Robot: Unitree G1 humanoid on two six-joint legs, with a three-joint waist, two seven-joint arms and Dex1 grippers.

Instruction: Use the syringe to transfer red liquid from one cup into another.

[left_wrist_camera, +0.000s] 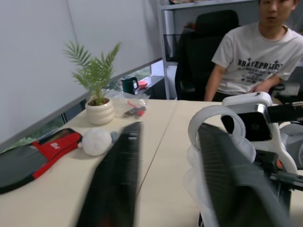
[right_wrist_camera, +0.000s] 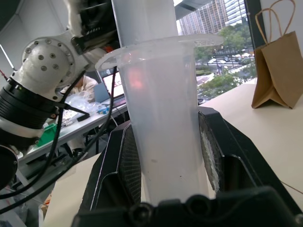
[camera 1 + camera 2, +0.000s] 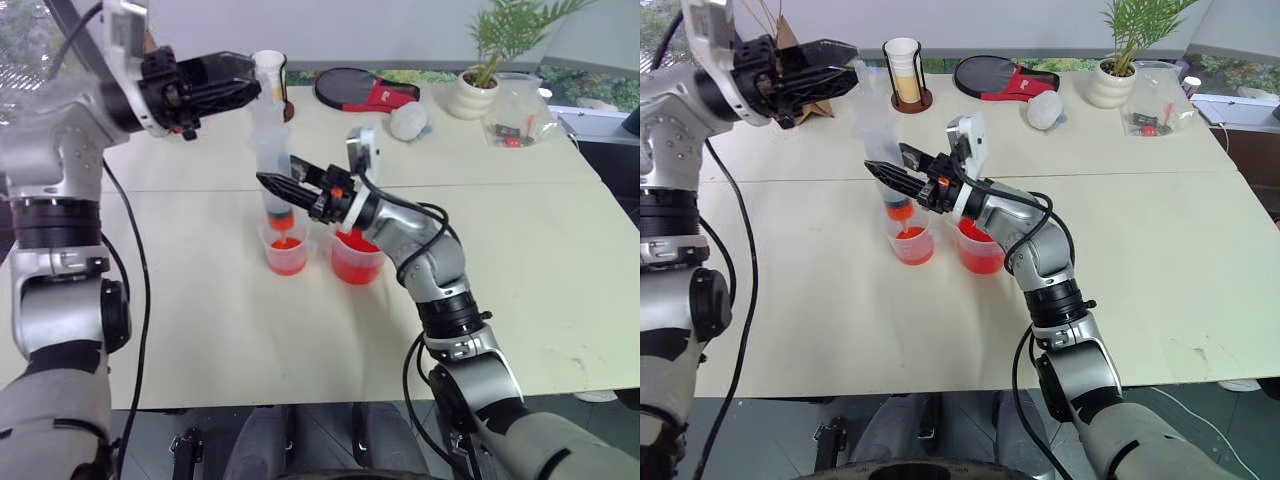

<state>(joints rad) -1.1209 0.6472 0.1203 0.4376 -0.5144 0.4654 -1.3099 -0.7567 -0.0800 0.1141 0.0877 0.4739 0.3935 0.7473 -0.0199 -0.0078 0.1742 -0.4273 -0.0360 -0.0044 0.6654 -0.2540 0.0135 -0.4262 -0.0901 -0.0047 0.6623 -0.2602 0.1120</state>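
Pale tabletop (image 3: 200, 320) carries two clear plastic measuring cups: the small narrow cup (image 3: 285, 250) and the wider cup (image 3: 357, 258), both holding bright orange-red liquid (image 3: 356, 264). Your right gripper (image 3: 272, 182) is clamped on the large clear syringe (image 3: 274, 170), which stands upright, orange tip in the narrow cup. Your left gripper (image 3: 250, 90), the nearer one, is directly above, the plunger top at the tip of one finger, not between the two.

Right gripper (image 3: 272, 183) clamped on the syringe, level, pointing left; left gripper (image 3: 250, 90) above it, fingers narrowly apart.
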